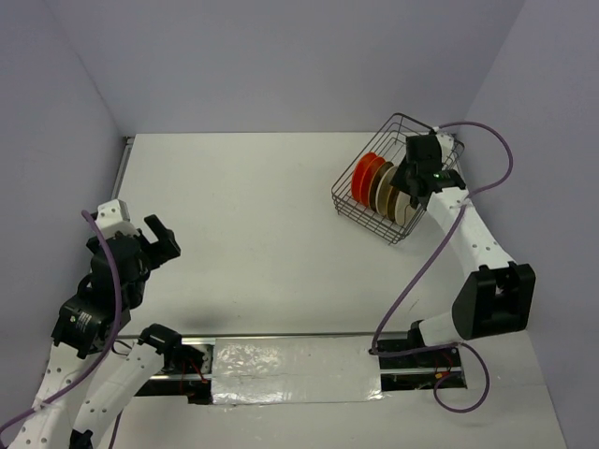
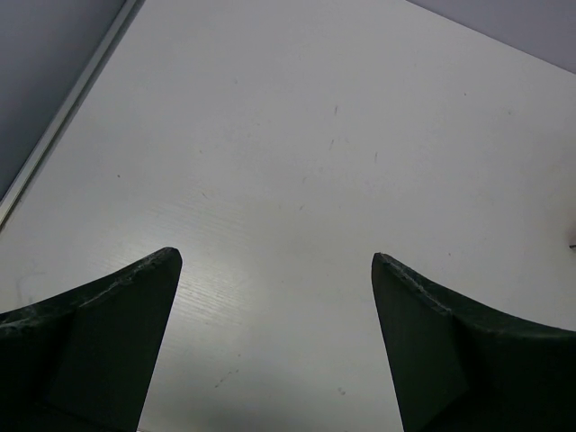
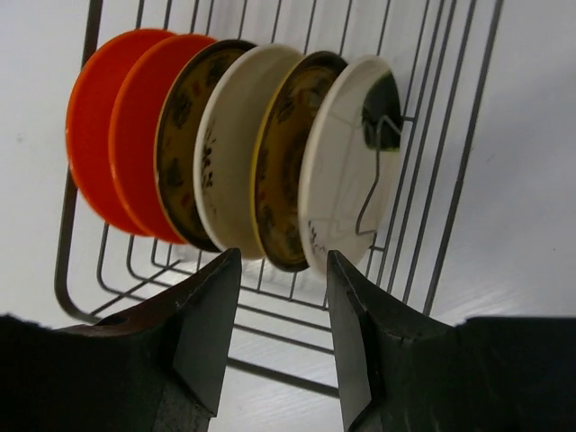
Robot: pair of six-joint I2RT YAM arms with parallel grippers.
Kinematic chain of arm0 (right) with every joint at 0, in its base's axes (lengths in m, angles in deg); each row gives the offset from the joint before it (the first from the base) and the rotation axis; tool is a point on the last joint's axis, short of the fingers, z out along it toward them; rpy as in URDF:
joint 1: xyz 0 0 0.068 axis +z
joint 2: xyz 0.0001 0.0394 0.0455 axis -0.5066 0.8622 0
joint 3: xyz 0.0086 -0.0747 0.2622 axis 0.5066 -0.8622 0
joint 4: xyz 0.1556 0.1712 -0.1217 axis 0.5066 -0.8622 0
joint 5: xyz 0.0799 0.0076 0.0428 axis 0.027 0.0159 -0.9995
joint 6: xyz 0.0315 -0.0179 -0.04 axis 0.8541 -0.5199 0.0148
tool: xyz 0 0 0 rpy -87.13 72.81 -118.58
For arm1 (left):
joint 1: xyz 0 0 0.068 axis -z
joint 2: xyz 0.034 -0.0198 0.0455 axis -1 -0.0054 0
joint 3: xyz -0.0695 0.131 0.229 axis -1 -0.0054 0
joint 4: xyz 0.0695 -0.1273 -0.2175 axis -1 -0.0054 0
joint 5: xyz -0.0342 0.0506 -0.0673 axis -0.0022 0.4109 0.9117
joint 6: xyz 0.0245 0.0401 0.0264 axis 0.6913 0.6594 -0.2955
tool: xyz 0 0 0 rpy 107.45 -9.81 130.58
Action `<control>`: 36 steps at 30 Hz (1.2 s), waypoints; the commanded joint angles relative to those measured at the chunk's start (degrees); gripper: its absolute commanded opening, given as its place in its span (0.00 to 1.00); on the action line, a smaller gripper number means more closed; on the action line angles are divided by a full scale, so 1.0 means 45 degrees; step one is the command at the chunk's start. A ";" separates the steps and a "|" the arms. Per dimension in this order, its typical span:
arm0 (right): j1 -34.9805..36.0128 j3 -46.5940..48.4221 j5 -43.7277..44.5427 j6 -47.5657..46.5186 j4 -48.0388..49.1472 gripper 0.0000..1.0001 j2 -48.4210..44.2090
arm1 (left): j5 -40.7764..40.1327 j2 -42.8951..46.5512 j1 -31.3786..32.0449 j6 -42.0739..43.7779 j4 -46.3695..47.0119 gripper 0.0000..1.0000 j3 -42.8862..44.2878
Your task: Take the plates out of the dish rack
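While the top view shows only a row of rims in the dish rack [image 1: 348,201] at the table's [image 1: 262,215] far right, the right wrist view resolves six round plates [image 3: 270,153] standing on edge between thin dark wires: two glossy orange-red, two dark brown with yellow pattern, two cream, one dark-spotted. The right arm reaches forward, and the right gripper [image 3: 283,265] is over the rack, fingers apart, holding nothing. The left arm is folded, with the left gripper [image 2: 277,261] spread wide above matte white tabletop.
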State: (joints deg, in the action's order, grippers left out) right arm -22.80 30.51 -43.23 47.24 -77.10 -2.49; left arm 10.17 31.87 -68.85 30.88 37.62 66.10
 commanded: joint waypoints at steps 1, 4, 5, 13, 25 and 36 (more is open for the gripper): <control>-0.0504 0.0278 0.0377 0.0056 0.1168 0.49 0.0053 | 0.0353 -0.0021 0.0037 0.0351 0.0711 1.00 -0.0082; -0.0818 0.0101 0.0104 -0.0081 0.1442 0.47 0.0638 | 0.0451 -0.0157 0.0037 0.0410 0.0751 1.00 -0.0101; -0.0973 -0.0015 0.0044 -0.0139 0.1540 0.46 0.0756 | 0.0509 -0.0196 0.0037 0.0429 0.0770 1.00 -0.0082; -0.1522 -0.0056 -0.1283 -0.0706 0.2986 0.46 0.2102 | 0.0627 -0.0314 0.0037 0.0488 0.0828 0.99 -0.0101; -0.1483 -0.0272 -0.1128 -0.0120 0.2851 0.03 0.1579 | 0.0763 -0.0568 0.0037 0.0566 0.0887 1.00 -0.0121; 0.0739 0.2887 -0.0972 -0.1426 0.0937 0.00 -0.1430 | 0.0666 -0.0490 0.0037 0.0508 0.0829 1.00 -0.0082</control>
State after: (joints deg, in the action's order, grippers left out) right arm -24.35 35.82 -48.23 45.51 -72.29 -4.07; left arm 13.25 29.47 -68.85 32.34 39.17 65.89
